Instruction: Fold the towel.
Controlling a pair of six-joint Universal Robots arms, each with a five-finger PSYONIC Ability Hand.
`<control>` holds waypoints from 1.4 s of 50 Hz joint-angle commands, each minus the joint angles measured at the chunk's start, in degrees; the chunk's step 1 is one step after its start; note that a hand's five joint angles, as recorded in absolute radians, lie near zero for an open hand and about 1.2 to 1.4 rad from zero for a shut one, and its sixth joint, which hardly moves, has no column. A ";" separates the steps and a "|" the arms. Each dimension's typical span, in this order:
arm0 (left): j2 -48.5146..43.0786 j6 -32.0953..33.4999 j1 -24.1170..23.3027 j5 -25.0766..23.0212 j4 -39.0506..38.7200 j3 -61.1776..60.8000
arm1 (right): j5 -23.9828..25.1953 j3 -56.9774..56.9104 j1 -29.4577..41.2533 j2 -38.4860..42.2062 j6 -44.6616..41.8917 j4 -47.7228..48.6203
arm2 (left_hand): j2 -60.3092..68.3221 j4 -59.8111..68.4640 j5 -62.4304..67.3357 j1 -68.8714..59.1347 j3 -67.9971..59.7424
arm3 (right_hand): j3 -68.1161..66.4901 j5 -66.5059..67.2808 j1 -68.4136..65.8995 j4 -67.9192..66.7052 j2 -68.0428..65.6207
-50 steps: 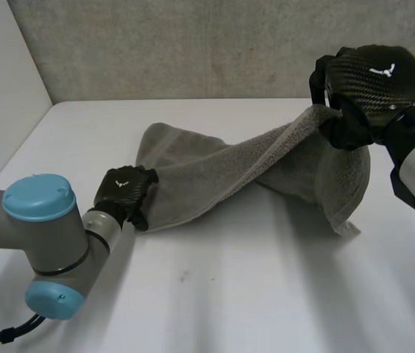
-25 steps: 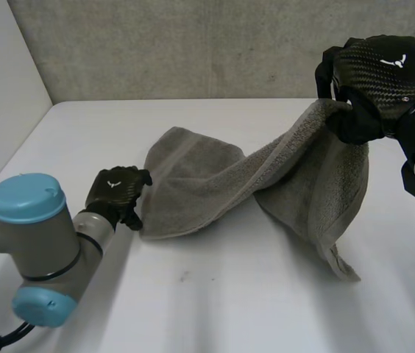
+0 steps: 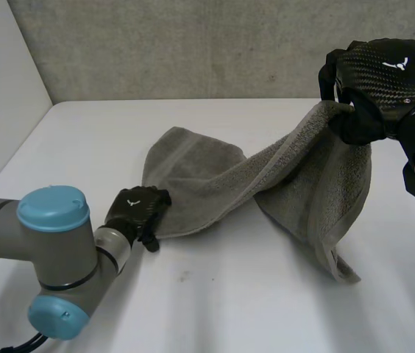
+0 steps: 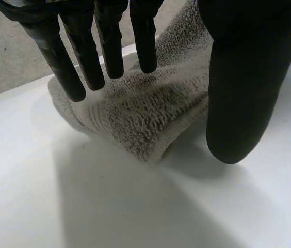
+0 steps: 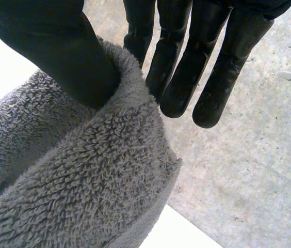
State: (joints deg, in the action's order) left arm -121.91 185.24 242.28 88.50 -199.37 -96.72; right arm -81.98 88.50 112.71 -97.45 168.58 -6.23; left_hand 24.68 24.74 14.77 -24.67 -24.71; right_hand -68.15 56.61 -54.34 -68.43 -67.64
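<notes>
A grey towel (image 3: pixel 207 184) lies crumpled on the white table (image 3: pixel 237 301), and its right part is pulled up into a hanging drape. My right hand (image 3: pixel 377 81) holds that raised edge above the table's right side. In the right wrist view the thumb (image 5: pixel 58 46) pinches the towel (image 5: pixel 83 181) against the fingers (image 5: pixel 187 57). My left hand (image 3: pixel 140 209) is at the towel's near left corner. In the left wrist view its straight fingers (image 4: pixel 109 41) hover over the towel corner (image 4: pixel 145 113), with the thumb (image 4: pixel 243 77) apart beside it.
A grey wall (image 3: pixel 193 44) runs along the table's far edge and a white side wall (image 3: pixel 1 88) stands at the left. Bare table lies in front of the towel. My left arm's elbow (image 3: pixel 53 272) is low at the near left.
My left hand drew away from the towel's left edge, then came in again nearer and further right at the near corner. The right hand stayed at about the same height with the towel.
</notes>
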 commanded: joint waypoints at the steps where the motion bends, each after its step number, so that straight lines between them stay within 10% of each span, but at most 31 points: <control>1: -4.03 -0.23 -0.32 0.09 -0.32 3.38 | -0.02 -0.08 -0.03 -0.02 0.00 -0.01 | 11.77 11.72 11.69 -11.79 -11.74 | -11.85 13.39 -25.66 -11.57 -12.36; 8: -2.99 -3.99 1.08 0.62 -1.99 5.41 | -0.02 -0.34 -0.38 -0.02 0.00 0.08 | 55.24 55.19 55.16 -55.25 -55.21 | -11.85 13.39 -25.66 -11.57 -12.36; 23: 19.78 -6.55 10.23 -1.22 2.58 1.72 | 1.30 -2.19 -4.43 4.46 -16.31 -6.84 | 55.32 55.26 55.23 -55.33 -55.29 | -11.85 13.39 -25.66 -11.57 -12.36; 35: 28.93 18.55 13.83 -9.75 27.69 2.16 | 1.65 2.46 -3.81 9.37 -33.91 -20.48 | 55.32 55.26 55.23 -55.33 -55.29 | -11.85 13.39 -25.66 -11.57 -12.36; 45: 17.85 33.00 14.62 -9.22 36.59 3.12 | 0.33 3.36 -3.72 21.58 -46.14 -21.90 | 55.32 55.26 55.23 -55.33 -55.29 | -11.85 13.39 -25.66 -11.57 -12.36; 58: 1.68 27.58 10.59 -2.82 20.54 38.75 | -5.47 -29.35 1.20 34.08 -30.41 -12.05 | 55.32 55.26 55.23 -55.33 -55.29 | -11.85 13.39 -25.66 -11.57 -12.36; 70: 6.07 10.23 10.40 -2.19 -4.10 48.82 | -11.45 -22.69 1.99 24.42 -30.67 36.27 | 55.32 55.26 55.23 -55.33 -55.29 | -11.85 13.39 -25.66 -11.57 -12.36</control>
State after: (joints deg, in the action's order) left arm -119.00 202.93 252.54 86.60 -192.65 -47.41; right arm -92.60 56.50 114.67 -67.20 141.04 10.74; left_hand 69.75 69.78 59.39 -68.49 -69.67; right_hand -68.15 56.63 -54.34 -68.43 -67.64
